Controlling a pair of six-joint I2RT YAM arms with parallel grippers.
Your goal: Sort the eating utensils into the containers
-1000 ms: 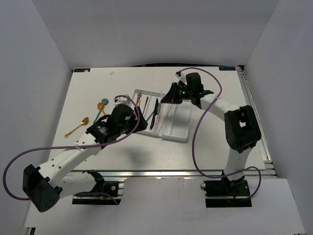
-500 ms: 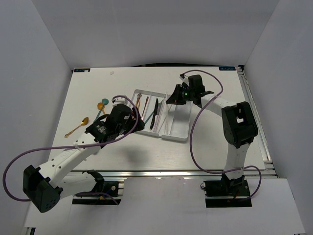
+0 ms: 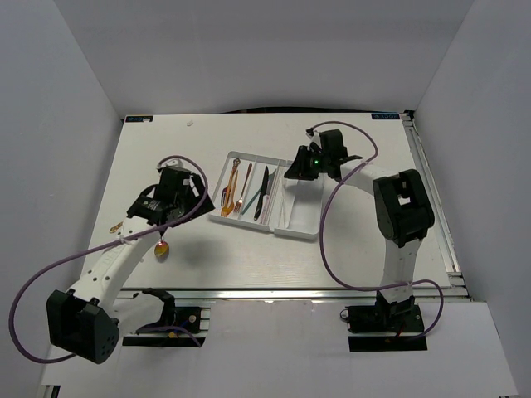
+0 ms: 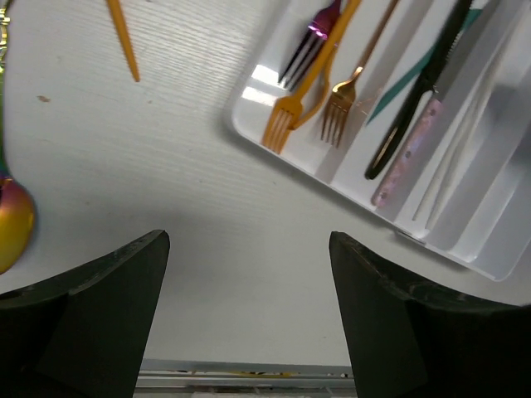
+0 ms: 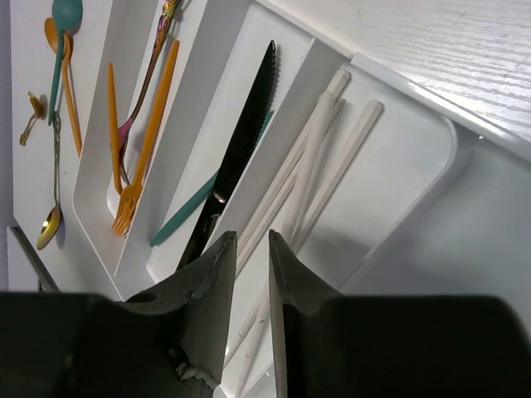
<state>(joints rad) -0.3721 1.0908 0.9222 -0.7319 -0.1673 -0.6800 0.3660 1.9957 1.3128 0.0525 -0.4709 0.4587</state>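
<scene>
The right claw (image 5: 249,240) hangs low over the shallow white plastic tray (image 5: 444,137). Its 2 fingers are parted only a crack, and I see nothing pinched between them. Straight beneath lie the thin pale chopsticks (image 5: 319,149), lengthwise in 1 of the tray's long compartments; whether the fingers touch them I cannot tell. In the neighbouring compartment a slim black knife (image 5: 245,141) lies with a teal knife (image 5: 182,215) beside it. Past those, the orange-gold forks (image 5: 145,141) fill the end compartment. This arm looks to be at the letting-go end of a delivery.

The left claw (image 4: 249,239) is spread wide and empty, hovering above the bare white table (image 4: 191,191) just off the tray's near corner. Out to its side sits the rainbow-sheened bowl of an iridescent spoon (image 4: 12,220). A teal spoon (image 5: 65,12) and a small gold spoon (image 5: 48,225) lie loose on the table too, well apart from the tray.

To my eye only the spoons are left to sort. The next move calls for the left claw to shift over 1 spoon, set its fingers across the thin handle, drop almost to the table and close firmly. A handle that flat could easily slip. The right arm should lift clear, so the 2 arms do not crowd above the tray.
</scene>
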